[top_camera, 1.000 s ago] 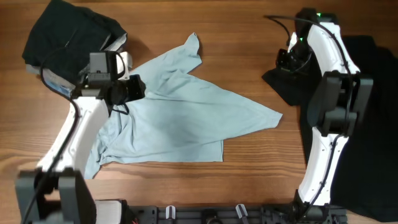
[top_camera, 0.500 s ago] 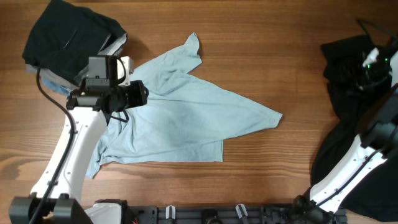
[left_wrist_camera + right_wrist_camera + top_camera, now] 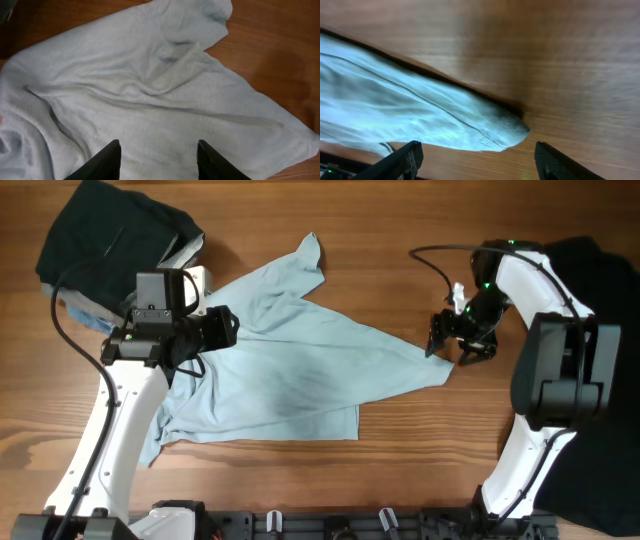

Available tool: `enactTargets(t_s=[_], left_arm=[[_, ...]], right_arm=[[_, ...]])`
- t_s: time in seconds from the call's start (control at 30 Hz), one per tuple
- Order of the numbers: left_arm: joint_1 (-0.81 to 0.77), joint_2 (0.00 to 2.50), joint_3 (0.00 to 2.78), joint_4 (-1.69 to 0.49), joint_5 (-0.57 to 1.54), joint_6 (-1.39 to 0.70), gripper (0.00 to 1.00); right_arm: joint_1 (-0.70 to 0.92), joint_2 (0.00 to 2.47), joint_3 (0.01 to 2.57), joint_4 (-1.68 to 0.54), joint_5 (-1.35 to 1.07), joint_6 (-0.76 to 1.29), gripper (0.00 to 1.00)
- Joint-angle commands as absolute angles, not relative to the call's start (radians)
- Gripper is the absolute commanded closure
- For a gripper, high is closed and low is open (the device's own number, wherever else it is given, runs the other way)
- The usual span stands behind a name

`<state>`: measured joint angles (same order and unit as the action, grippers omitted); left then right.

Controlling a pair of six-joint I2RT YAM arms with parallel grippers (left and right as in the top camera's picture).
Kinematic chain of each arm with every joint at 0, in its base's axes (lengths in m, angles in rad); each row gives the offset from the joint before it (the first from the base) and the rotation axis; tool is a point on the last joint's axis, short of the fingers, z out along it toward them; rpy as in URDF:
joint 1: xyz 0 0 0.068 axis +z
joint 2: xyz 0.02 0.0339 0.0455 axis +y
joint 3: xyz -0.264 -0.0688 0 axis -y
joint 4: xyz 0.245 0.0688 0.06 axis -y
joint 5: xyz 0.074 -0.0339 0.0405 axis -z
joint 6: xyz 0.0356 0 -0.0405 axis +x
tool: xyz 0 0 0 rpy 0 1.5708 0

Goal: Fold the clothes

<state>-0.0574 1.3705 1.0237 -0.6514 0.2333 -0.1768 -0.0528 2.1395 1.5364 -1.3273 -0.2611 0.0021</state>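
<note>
**Student:** Where does the T-shirt (image 3: 290,375) lie, and which way does it run?

**Instructor:** It lies crumpled but spread out near the middle of the wooden table (image 3: 400,240). Its long axis runs left to right and tapers to a pointed corner at the right. A second point of cloth reaches toward the far edge. The left wrist view shows shallow folds across the pale blue fabric (image 3: 160,95).

**Student:** What are the hands doing?

**Instructor:** The left gripper (image 3: 225,328) is over the shirt's left part. Its fingers (image 3: 111,157) are spread, with nothing between them. The right gripper (image 3: 452,340) is at the pointed right corner, which shows in the right wrist view (image 3: 485,130). Its fingers (image 3: 405,160) are also parted and grasp nothing.

**Student:** And around the shirt?

**Instructor:** A black garment (image 3: 600,390) covers the table's right edge, partly under the right arm. A dark bundle (image 3: 105,235) of cloth sits at the far left corner, just beside the shirt. The tabletop is brown with a lengthwise grain.
</note>
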Motion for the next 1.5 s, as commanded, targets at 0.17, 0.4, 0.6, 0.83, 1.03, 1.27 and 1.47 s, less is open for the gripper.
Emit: enactTargets(t_s=[0.17, 0.4, 0.6, 0.83, 1.03, 1.27, 1.47], left_arm=[[-0.062, 1.354, 1.016, -0.640, 0.234, -0.160, 0.50], [-0.062, 1.354, 1.016, -0.640, 0.235, -0.160, 0.51], [-0.062, 1.355, 1.016, -0.615, 0.234, -0.160, 0.50], [-0.062, 1.355, 1.016, -0.649, 0.235, -0.160, 0.47], [-0.062, 1.355, 1.016, -0.660, 0.234, -0.160, 0.45], [-0.062, 1.355, 1.016, -0.671, 0.235, -0.160, 0.44], [-0.062, 1.355, 1.016, -0.670, 0.235, -0.160, 0.43]], right_arm=[[-0.044, 2.143, 1.377, -1.205, -0.335, -0.027, 0.94], [-0.075, 1.969, 1.753, -1.005, -0.203, 0.025, 0.96], [-0.093, 1.957, 1.828, -0.723, -0.187, 0.037, 0.01], [-0.092, 1.957, 1.744, -1.216, -0.179, 0.136, 0.09], [-0.092, 1.958, 1.406, -0.942, -0.223, 0.164, 0.42], [-0.091, 1.958, 1.250, -0.655, -0.233, 0.218, 0.33], [-0.089, 1.958, 1.187, -0.522, -0.268, 0.236, 0.42]])
